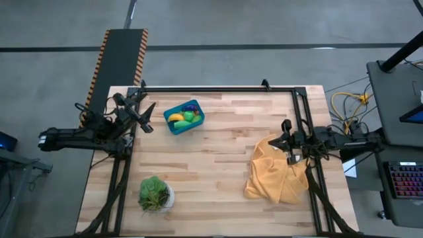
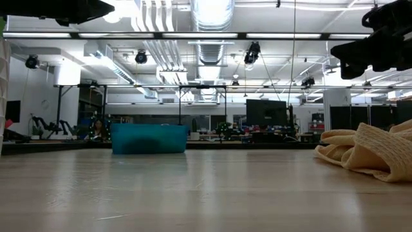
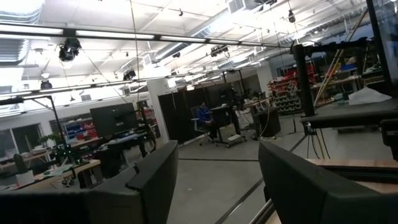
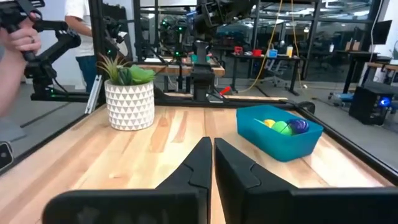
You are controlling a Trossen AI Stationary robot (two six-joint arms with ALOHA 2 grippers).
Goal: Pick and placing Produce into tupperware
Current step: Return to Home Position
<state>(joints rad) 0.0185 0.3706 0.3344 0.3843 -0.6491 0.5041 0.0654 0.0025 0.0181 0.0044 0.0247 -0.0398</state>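
The teal tupperware [image 1: 184,117] stands on the wooden table at the far left of centre. Inside it lies produce [image 1: 188,116]: a yellow banana, a green piece and a purple one. The right wrist view shows the tub [image 4: 280,137] with the produce [image 4: 283,126] in it. My left gripper [image 1: 147,116] hovers open at the table's left edge, raised and empty, its fingers [image 3: 155,180] about halfway apart. My right gripper [image 1: 283,135] hangs shut near the right edge, level and pointing toward the tub, with nothing between its fingertips [image 4: 211,144].
A mustard-yellow cloth [image 1: 274,173] lies crumpled at the right, below my right gripper. A leafy plant in a white pot [image 1: 155,194] stands near the front left corner. Black frame rails [image 1: 218,88] run along the table's edges. A person's hand [image 4: 18,43] shows beyond the table.
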